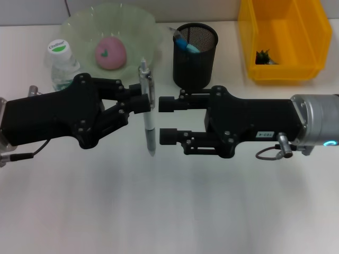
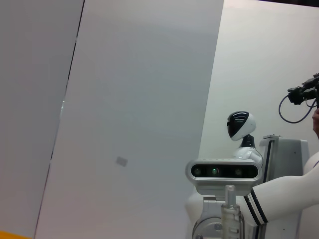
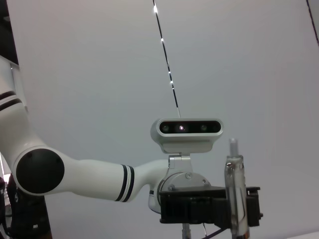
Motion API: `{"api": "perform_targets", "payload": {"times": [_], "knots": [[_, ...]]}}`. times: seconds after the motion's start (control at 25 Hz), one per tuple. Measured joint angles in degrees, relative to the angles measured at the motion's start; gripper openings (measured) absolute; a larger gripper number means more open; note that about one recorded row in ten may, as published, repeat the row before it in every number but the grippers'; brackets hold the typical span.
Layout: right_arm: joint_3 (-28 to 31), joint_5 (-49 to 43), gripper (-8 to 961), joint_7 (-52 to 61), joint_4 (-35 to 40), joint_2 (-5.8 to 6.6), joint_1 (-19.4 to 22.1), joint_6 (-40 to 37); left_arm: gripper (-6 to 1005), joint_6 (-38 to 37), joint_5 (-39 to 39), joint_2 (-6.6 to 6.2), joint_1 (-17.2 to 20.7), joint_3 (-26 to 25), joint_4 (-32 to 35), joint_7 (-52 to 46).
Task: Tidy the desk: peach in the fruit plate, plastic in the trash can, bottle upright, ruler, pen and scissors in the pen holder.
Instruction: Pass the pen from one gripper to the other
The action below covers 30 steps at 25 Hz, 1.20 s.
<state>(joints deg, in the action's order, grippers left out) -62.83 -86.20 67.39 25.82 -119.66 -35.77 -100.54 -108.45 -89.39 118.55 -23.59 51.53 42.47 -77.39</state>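
The pen is pinched in the closed left gripper above the middle of the white tabletop. The right gripper faces it, fingers spread, just beside the pen. Along the far edge stand the bottle, the fruit plate with the peach, the pen holder and the yellow bin. Both wrist views show the pen against a pale wall.

Left gripper clamps pen — upright.
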Motion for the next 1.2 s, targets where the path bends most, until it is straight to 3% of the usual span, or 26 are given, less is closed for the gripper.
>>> {"api": "perform_targets", "payload": {"times": [0.56, 1.2], "knots": [[-5.0, 3.1, 573, 0.0, -1.4, -0.23, -3.3, 4.6, 137, 1.7, 0.0, -0.18, -1.5, 1.9, -1.6, 0.8], [-5.1, 4.1, 171, -1.1, -0.9, -0.21, -3.5, 6.1, 138, 3.2, 0.0, -0.35, -1.9, 2.1, -1.5, 0.8]]}}
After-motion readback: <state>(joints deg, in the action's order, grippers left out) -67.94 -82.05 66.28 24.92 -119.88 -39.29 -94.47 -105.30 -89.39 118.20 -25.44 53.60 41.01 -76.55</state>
